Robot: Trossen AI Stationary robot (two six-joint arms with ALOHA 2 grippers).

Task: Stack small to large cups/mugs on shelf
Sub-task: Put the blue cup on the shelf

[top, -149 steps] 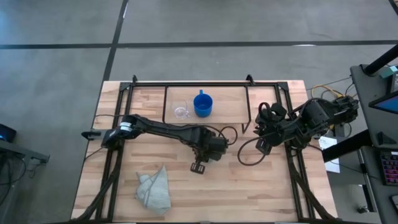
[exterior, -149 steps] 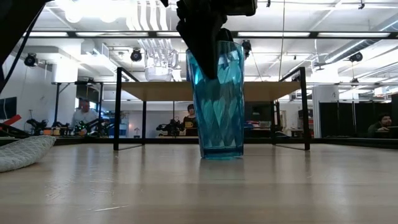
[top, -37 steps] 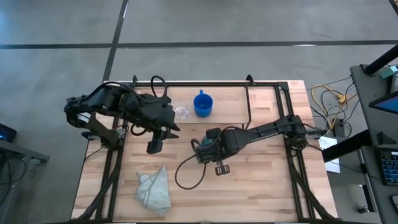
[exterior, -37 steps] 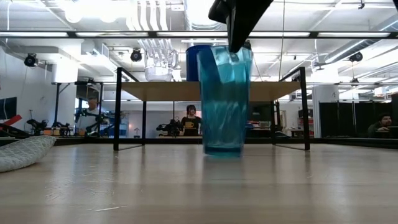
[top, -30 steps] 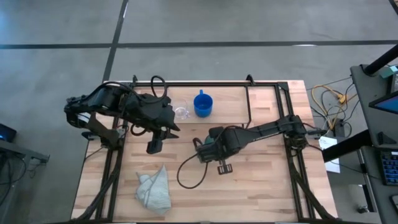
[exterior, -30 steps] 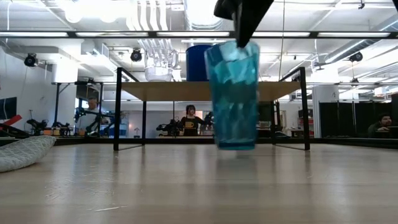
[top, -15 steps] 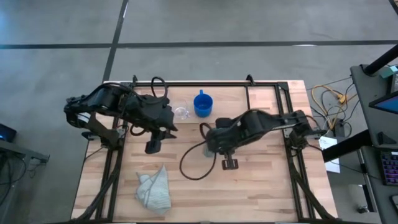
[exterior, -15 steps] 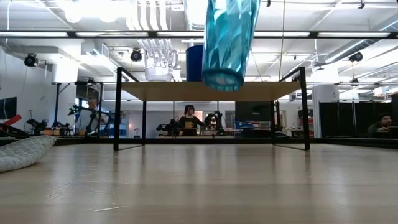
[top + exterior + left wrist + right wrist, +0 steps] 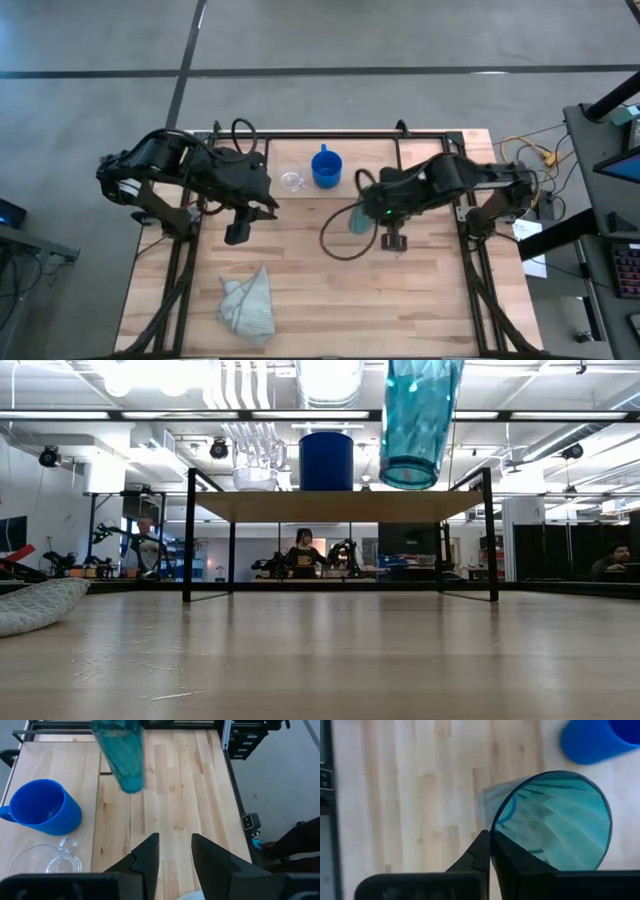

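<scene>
The teal tumbler (image 9: 420,420) hangs in the air, with my right gripper (image 9: 491,851) shut on it. In the high view it shows at mid-table (image 9: 357,221), just near of the shelf (image 9: 372,165). In the low view the tumbler's base is above the level of the shelf's wood top (image 9: 340,506). The blue mug (image 9: 326,167) stands upright on the shelf, with the small glass cup (image 9: 291,178) to its left. My left gripper (image 9: 174,854) waits open over the table's left part (image 9: 237,234), holding nothing. My right gripper pinches the tumbler's wall at the rim (image 9: 495,827), one finger inside the cup and one outside. The fingers come from above. The tumbler hangs below them, mouth up and slightly tilted, lifted clear of the table and the shelf.
A crumpled pale cloth (image 9: 248,305) lies near the front left. A black frame (image 9: 190,240) edges the table on both sides. A cable loop (image 9: 335,243) hangs from my right arm. People stand in the room beyond the table (image 9: 303,550).
My right gripper has gone toward mid-table and shut on the tumbler. The tumbler has been lifted from just above the table to above shelf height. My left arm has drawn back slightly toward the left edge.
</scene>
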